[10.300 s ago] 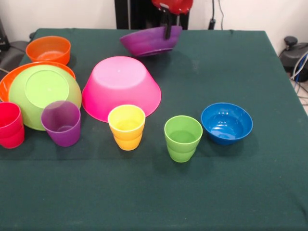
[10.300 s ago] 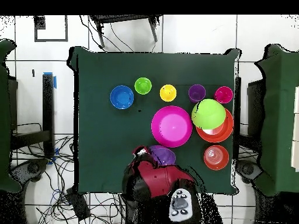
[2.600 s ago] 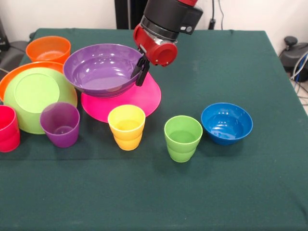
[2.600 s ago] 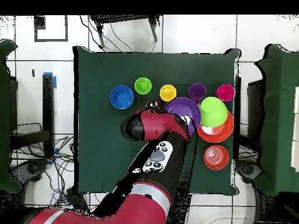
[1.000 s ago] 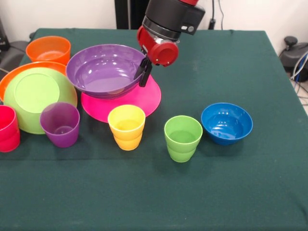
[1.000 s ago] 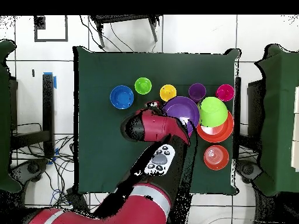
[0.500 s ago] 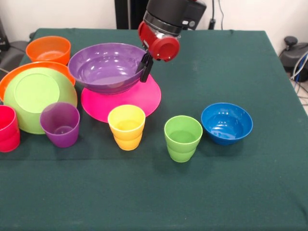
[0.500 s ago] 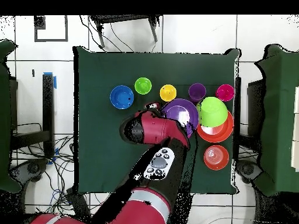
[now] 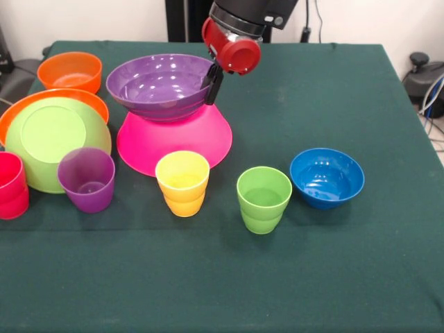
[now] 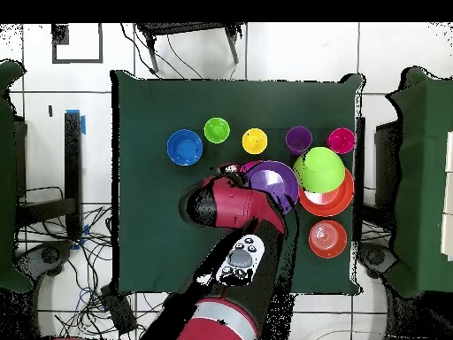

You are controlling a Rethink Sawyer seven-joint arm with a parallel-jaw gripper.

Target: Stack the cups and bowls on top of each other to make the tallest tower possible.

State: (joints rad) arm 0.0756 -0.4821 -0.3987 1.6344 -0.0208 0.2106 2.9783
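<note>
Now claw [image 9: 212, 82] pinches rim of purple bowl [image 9: 163, 85], upright atop inverted pink bowl [image 9: 173, 139] as wide base. Lime bowl [image 9: 55, 139] tipped in large orange bowl [image 9: 17, 111]; cups [image 9: 183, 182] w/ tabletop [image 9: 333, 263] row, unstacked.

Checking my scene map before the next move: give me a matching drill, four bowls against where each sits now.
Things:
1. purple bowl
2. pink bowl
3. lime green bowl
4. blue bowl

Places:
A. upside down on the table, base of the stack
B. upright, alone beside the green cup
C. held at its rim by the gripper, upright above the pink one
D. upside down, leaning in the large orange bowl

Pairs: 1-C, 2-A, 3-D, 4-B
</note>
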